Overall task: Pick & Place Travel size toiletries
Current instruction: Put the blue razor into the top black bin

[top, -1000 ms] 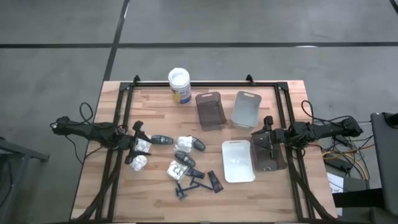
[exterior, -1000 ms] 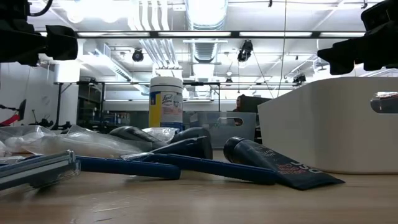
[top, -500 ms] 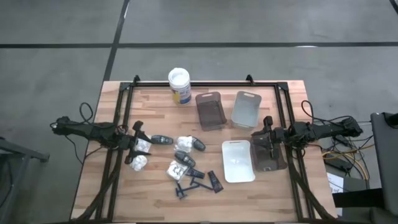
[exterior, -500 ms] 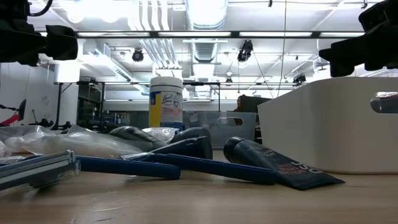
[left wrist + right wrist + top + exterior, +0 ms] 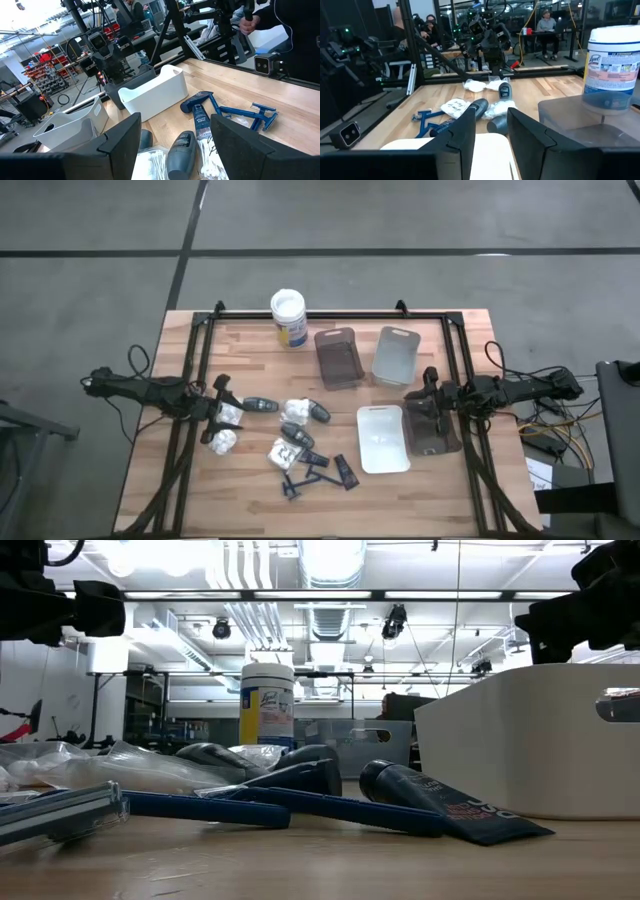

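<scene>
Razors, long axes seemingly crosswise

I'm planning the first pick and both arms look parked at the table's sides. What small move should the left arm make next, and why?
Probably lower the left gripper onto the white packet right beside it. Its fingers stand open, nothing is between them, and that packet is the nearest toiletry. The trays lie across the table near the right gripper, which waits there open.
</scene>
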Controlling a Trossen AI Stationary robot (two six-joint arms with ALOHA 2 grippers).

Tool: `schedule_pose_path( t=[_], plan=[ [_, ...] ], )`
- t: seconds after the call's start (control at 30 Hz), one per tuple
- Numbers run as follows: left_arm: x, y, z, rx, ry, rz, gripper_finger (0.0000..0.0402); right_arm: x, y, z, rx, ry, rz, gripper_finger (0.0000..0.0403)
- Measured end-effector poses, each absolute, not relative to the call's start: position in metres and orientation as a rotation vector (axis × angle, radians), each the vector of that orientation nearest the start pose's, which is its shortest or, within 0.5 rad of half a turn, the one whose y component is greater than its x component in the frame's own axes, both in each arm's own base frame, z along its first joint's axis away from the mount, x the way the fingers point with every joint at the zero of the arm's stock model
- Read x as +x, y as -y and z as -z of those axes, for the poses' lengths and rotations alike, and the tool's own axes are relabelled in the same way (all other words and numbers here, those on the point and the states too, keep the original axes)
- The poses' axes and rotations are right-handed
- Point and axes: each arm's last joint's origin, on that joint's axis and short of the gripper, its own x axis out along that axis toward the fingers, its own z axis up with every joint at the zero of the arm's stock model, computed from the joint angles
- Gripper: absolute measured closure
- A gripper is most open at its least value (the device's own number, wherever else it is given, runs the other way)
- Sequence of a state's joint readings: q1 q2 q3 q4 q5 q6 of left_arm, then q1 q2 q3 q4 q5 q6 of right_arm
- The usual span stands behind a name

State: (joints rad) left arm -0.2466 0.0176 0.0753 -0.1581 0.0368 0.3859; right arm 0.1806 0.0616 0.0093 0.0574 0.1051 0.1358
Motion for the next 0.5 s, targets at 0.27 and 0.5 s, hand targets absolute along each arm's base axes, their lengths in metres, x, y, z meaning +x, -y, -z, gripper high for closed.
schedule_pose_path(
  t=[0.27,0.5],
  plan=[
    [0.0903,0.0238,-0.1725,0.393,-0.044,0.299,0.0158,0.0998,-0.0151,-0.1672,0.160,-0.003,-0.076,0.0327],
    [0.0903,0.0238,-0.1725,0.394,-0.044,0.299,0.0158,0.0998,-0.0151,-0.1697,0.103,0.025,-0.077,0.0349]
  ],
)
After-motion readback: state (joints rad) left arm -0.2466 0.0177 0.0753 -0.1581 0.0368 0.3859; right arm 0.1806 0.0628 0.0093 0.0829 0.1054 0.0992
